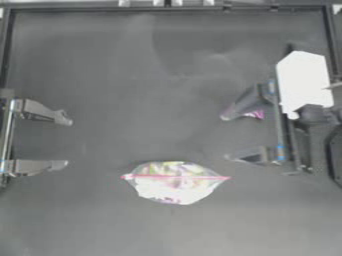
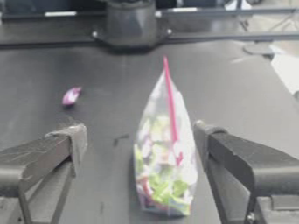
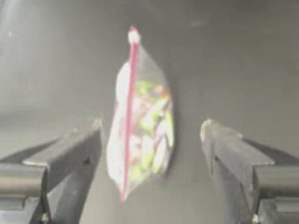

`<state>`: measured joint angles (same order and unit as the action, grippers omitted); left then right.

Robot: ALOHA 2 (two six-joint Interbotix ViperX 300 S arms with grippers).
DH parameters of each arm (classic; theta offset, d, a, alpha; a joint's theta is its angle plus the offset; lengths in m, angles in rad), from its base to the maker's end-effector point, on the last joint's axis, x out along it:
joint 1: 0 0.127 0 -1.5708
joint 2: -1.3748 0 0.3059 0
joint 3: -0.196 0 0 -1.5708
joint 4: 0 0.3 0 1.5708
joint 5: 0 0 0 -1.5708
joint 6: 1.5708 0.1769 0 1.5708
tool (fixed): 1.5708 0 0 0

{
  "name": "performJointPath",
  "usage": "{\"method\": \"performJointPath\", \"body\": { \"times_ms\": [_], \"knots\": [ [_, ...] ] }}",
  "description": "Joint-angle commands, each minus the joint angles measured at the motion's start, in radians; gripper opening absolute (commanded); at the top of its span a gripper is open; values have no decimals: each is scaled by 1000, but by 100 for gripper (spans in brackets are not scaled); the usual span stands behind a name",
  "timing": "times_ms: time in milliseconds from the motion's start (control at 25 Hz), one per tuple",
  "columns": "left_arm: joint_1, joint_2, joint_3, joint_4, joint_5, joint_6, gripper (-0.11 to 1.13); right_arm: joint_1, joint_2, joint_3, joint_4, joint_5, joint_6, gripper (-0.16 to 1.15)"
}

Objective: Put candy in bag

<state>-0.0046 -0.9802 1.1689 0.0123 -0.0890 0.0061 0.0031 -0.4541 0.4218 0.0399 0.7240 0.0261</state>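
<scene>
Candy (image 1: pixel 254 114) lies by wide right fingers (image 1: pixel 235 156); left fingers (image 1: pixel 67 142) wide; nothing readable.

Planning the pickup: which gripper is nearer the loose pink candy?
Right. The candy lies right beside one of the right gripper's open fingers; the left gripper sits open across the table at the left edge.
</scene>
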Motion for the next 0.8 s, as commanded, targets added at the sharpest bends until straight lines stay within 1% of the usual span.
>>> {"method": "performJointPath", "body": {
  "times_ms": [40,120,240,360,520,680,800],
  "knots": [
    [-2,-3,-12,0,-3,0,102,18,74,-120,-28,83,20,96],
    [-2,-8,-6,2,-3,0,102,38,124,-183,-64,140,40,96],
    [-2,-11,-2,0,-3,0,102,63,183,-249,-123,198,80,96],
    [-2,-11,3,2,-3,0,102,86,239,-308,-164,255,110,96],
    [-2,-11,5,0,-3,0,102,104,325,-394,-173,318,129,96],
    [-2,-14,11,2,-5,0,102,123,402,-474,-176,345,127,96],
    [-2,-23,15,2,-5,0,101,132,449,-515,-179,350,127,96]
  ]
}}
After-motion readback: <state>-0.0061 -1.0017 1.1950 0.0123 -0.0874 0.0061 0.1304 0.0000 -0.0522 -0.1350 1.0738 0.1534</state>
